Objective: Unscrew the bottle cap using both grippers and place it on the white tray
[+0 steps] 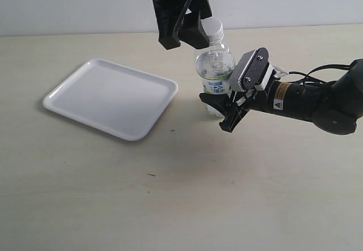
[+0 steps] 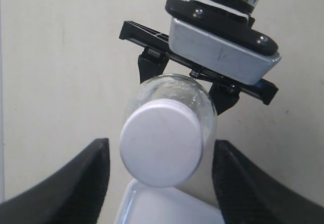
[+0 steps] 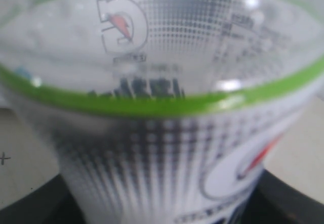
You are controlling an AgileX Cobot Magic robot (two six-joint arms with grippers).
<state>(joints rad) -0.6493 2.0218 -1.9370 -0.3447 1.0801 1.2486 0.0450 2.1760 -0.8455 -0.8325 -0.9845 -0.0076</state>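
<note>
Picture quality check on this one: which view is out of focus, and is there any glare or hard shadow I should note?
Right wrist view: the bottle fills the frame too close, its print blurred, with bright glints on the plastic. Left wrist view: bottle cap sharp, left gripper dark and soft at the frame edge. Exterior view: even light, only a faint shadow under the white tray.

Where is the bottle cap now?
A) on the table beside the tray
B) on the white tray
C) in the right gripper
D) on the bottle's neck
D: the left wrist view shows the bottle cap seated on the bottle, between the open fingers of the left gripper.
</note>
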